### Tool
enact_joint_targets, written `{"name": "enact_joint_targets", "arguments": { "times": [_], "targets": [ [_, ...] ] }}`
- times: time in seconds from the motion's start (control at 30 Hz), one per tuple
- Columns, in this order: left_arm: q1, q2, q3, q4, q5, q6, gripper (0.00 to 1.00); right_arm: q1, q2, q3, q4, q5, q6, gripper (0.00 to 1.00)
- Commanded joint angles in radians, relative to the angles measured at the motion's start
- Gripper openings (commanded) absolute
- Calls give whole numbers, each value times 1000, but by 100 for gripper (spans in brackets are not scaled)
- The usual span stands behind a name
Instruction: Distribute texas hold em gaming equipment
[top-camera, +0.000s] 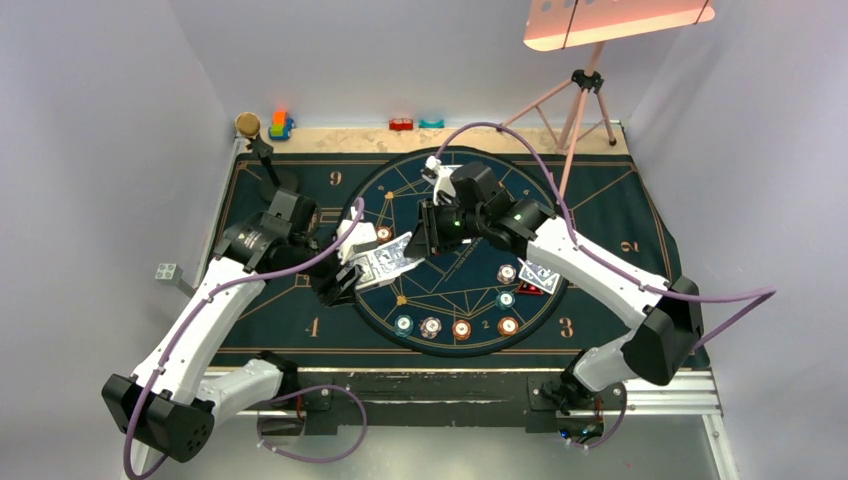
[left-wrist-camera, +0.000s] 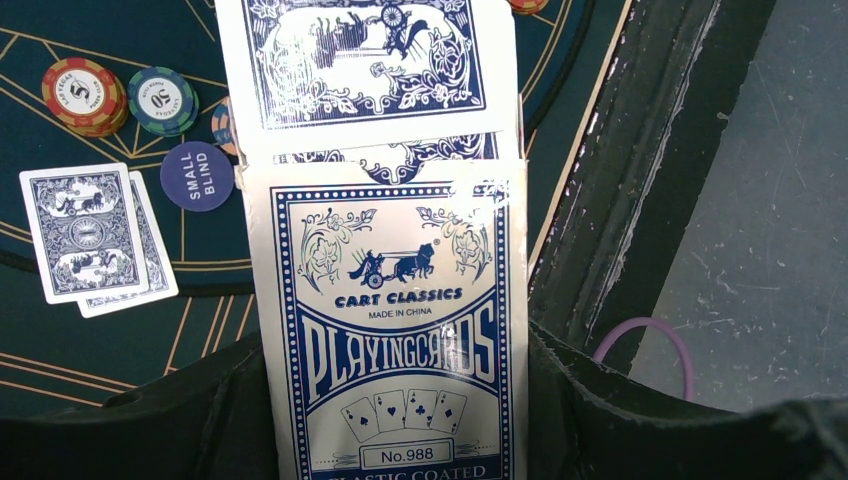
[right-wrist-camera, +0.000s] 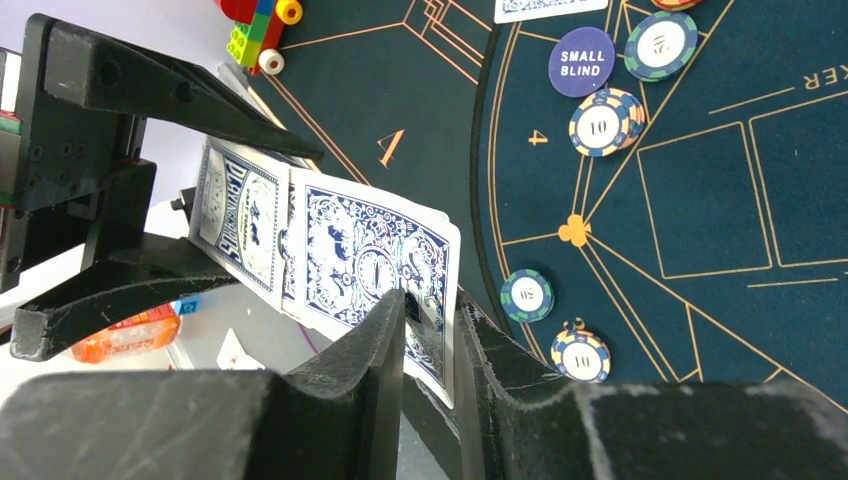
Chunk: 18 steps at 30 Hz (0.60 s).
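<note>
Left gripper (left-wrist-camera: 395, 410): clamped on both sides of a blue-and-white cardboard playing-card box (left-wrist-camera: 390, 330), holding it with its open end outward over the dark green felt mat (top-camera: 300, 180), so cards can be drawn.
Right gripper (right-wrist-camera: 430, 330): fingers pressed together on the edge of a blue-patterned-back card (right-wrist-camera: 365, 265) poking from the box, probably to slide it free for dealing.
Dealt pair of cards (left-wrist-camera: 85, 235): face down, overlapping, just beside the dark blue round small-blind disc (left-wrist-camera: 197, 176).
Chips: an orange round chip (left-wrist-camera: 83, 93) and a teal round chip (left-wrist-camera: 162, 98) touch, near that disc.
</note>
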<state>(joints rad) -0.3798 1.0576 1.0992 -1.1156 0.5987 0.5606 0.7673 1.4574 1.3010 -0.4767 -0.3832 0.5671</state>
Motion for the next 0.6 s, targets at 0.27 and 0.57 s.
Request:
{"name": "enact_joint_targets", "arguments": {
  "times": [0.27, 0.57],
  "targets": [
    [6, -19, 22, 40, 41, -4, 0, 1, -67, 115, -84, 119, -39, 19],
    [5, -20, 21, 43, 56, -8, 0, 1, -90, 160, -97, 116, -38, 8]
  ]
}}
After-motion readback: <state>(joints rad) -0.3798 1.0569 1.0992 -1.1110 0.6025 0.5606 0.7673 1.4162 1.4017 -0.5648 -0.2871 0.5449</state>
